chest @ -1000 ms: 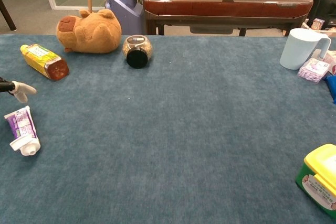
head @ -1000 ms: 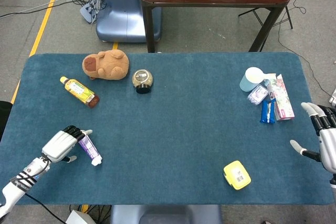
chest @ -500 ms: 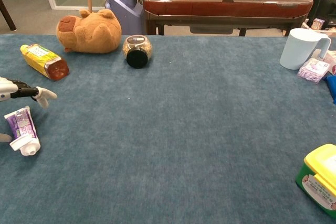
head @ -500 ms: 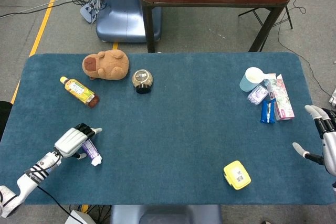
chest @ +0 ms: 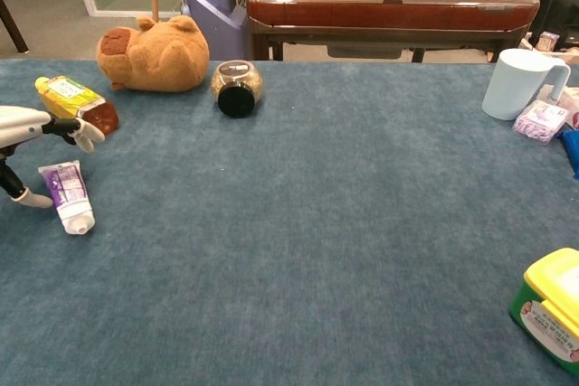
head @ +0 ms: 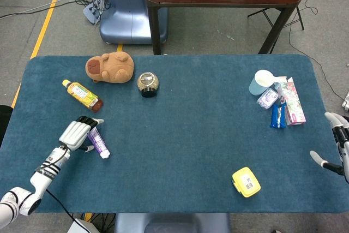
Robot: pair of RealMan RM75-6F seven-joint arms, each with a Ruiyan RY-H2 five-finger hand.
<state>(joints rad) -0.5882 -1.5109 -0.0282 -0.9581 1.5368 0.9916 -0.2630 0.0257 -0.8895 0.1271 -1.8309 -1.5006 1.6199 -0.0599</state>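
Purple-and-white toothpaste tube (head: 98, 142) lies flat on the blue felt table (head: 185, 135), near-left area, white cap pointing toward the near edge. Left hand (head: 76, 133) sits over its far end; in the chest view the fingers (chest: 83, 136) arch above the tube and the thumb rests on the cloth just left of it. Fingers apart, not clamped; whether any pad touches the tube I cannot tell.

Judgement on the grasp: the tube is low and soft, so the hand should come down with thumb on one long side and fingers on the other, closing across the body rather than the cap. Press lightly, since a flat tube tends to slide on felt.

Right hand (head: 339, 147) is at the right table edge, fingers spread, holding nothing.

Count:
- toothpaste tube: one
- capybara plush (head: 110, 66): one, far left
- yellow drink bottle (head: 82, 95): one, lying just beyond the left hand
- round glass jar (head: 148, 83) with black lid: one
- pale blue mug (head: 261, 82): one, far right
- small packets (head: 283, 106) beside the mug: a cluster, four as far as I can tell
- yellow lidded box (head: 246, 181): one, near right
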